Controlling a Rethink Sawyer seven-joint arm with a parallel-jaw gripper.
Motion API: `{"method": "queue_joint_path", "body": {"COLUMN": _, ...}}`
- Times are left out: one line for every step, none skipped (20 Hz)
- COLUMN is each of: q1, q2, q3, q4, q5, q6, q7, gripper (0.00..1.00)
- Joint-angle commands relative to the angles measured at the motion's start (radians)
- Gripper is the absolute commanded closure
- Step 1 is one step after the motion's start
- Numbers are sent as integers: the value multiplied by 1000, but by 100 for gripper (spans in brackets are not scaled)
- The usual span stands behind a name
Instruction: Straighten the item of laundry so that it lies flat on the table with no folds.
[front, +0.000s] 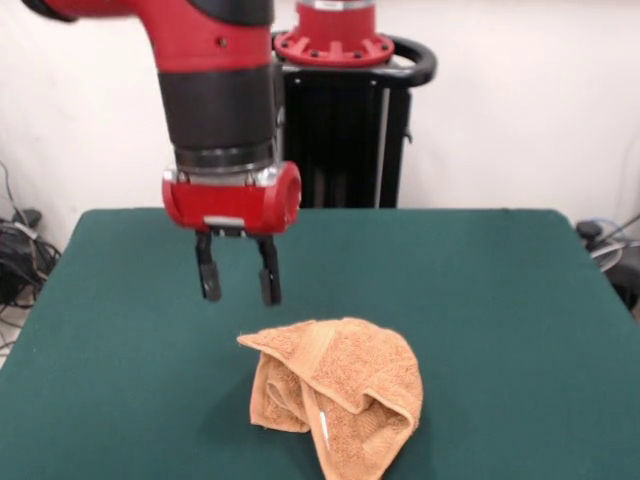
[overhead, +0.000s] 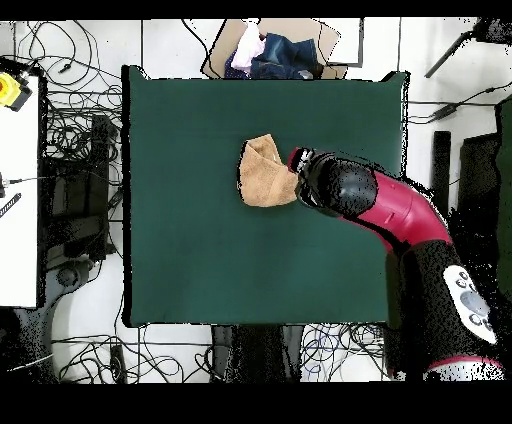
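The item of laundry (front: 340, 395) is an orange-tan towel lying crumpled in a folded heap on the green table (front: 500, 300), with a white label showing along its lower fold. In the overhead view the towel (overhead: 262, 172) sits near the middle of the table (overhead: 200, 250), partly covered by the arm on its right side. My gripper (front: 238, 285) hangs open above the table, just behind and to the left of the towel's upper-left corner. Nothing is between its fingers (front: 207, 280).
A box of mixed clothes (overhead: 270, 52) stands beyond the table's top edge in the overhead view. Cables (overhead: 70, 120) and a white bench (overhead: 18, 200) lie off the left side. The black pedestal (front: 345, 140) rises behind the table.
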Motion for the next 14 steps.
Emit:
{"method": "queue_joint_path", "body": {"q1": 29, "q2": 88, "q3": 45, "q4": -36, "q5": 17, "q6": -15, "q7": 114, "gripper": 0}}
{"method": "queue_joint_path", "body": {"q1": 31, "q2": 87, "q3": 44, "q4": -31, "q5": 15, "q6": -22, "q7": 118, "gripper": 0}}
{"method": "queue_joint_path", "body": {"q1": 33, "q2": 86, "q3": 41, "q4": -25, "q5": 15, "q6": -34, "q7": 124, "gripper": 0}}
{"method": "queue_joint_path", "body": {"q1": 32, "q2": 89, "q3": 43, "q4": -18, "q5": 14, "q6": -44, "q7": 128, "gripper": 0}}
{"method": "queue_joint_path", "body": {"q1": 31, "q2": 92, "q3": 45, "q4": -11, "q5": 14, "q6": -55, "q7": 131, "gripper": 0}}
{"method": "queue_joint_path", "body": {"q1": 30, "q2": 95, "q3": 47, "q4": -7, "q5": 15, "q6": -61, "q7": 134, "gripper": 0}}
{"method": "queue_joint_path", "body": {"q1": 26, "q2": 97, "q3": 50, "q4": 4, "q5": 20, "q6": -66, "q7": 140, "gripper": 0}}
{"method": "queue_joint_path", "body": {"q1": 17, "q2": 102, "q3": 59, "q4": 17, "q5": 24, "q6": -78, "q7": 142, "gripper": 0}}
{"method": "queue_joint_path", "body": {"q1": 3, "q2": 110, "q3": 71, "q4": 30, "q5": 30, "q6": -87, "q7": 143, "gripper": 0}}
{"method": "queue_joint_path", "body": {"q1": -15, "q2": 121, "q3": 88, "q4": 42, "q5": 32, "q6": -100, "q7": 137, "gripper": 0}}
{"method": "queue_joint_path", "body": {"q1": -29, "q2": 136, "q3": 99, "q4": 45, "q5": 31, "q6": -113, "q7": 129, "gripper": 0}}
{"method": "queue_joint_path", "body": {"q1": -42, "q2": 154, "q3": 109, "q4": 44, "q5": 31, "q6": -116, "q7": 120, "gripper": 0}}
{"method": "queue_joint_path", "body": {"q1": -55, "q2": 171, "q3": 119, "q4": 40, "q5": 30, "q6": -119, "q7": 110, "gripper": 0}}
{"method": "queue_joint_path", "body": {"q1": -67, "q2": 186, "q3": 127, "q4": 38, "q5": 32, "q6": -114, "q7": 102, "gripper": 0}}
